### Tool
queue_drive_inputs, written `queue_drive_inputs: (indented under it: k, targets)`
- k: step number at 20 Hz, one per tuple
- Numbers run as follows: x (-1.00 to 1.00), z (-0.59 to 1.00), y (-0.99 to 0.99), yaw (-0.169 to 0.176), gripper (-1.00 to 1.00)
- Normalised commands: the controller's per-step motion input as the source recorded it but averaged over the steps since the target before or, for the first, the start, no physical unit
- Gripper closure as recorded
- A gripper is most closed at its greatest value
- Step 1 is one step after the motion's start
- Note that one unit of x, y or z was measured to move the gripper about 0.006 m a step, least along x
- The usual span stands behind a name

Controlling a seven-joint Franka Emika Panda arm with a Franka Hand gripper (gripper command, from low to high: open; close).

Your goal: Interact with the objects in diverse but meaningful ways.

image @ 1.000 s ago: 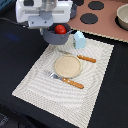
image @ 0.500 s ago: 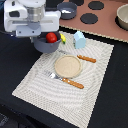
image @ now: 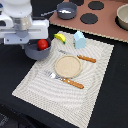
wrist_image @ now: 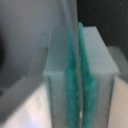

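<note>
At the upper left of the exterior frame the gripper (image: 31,44) hangs over the dark grey pot (image: 36,50); its jaws are closed on the pot's rim. The red tomato (image: 43,44) sits inside the pot, with the yellow banana (image: 60,37) and pale blue carton (image: 79,39) just to its right on the striped placemat (image: 60,95). A careless descent could strike the pot against the table and tip it.

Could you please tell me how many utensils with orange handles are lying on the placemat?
2. One utensil lies just beyond the round plate, near the carton; the other, a fork, lies on the plate's near side. The arm could be hiding others.
</note>
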Motion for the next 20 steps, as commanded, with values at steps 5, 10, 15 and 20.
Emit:
queue_drive_inputs:
  k: [5, 10, 15, 20]
  targets:
    - [-0.53, -0.40, -0.17, 0.000, 1.00]
    - [-0.25, 0.73, -0.04, -0.009, -1.00]
    - [-0.25, 0.63, -0.06, -0.015, -1.00]
    - [-0.27, 0.48, -0.08, -0.016, -1.00]
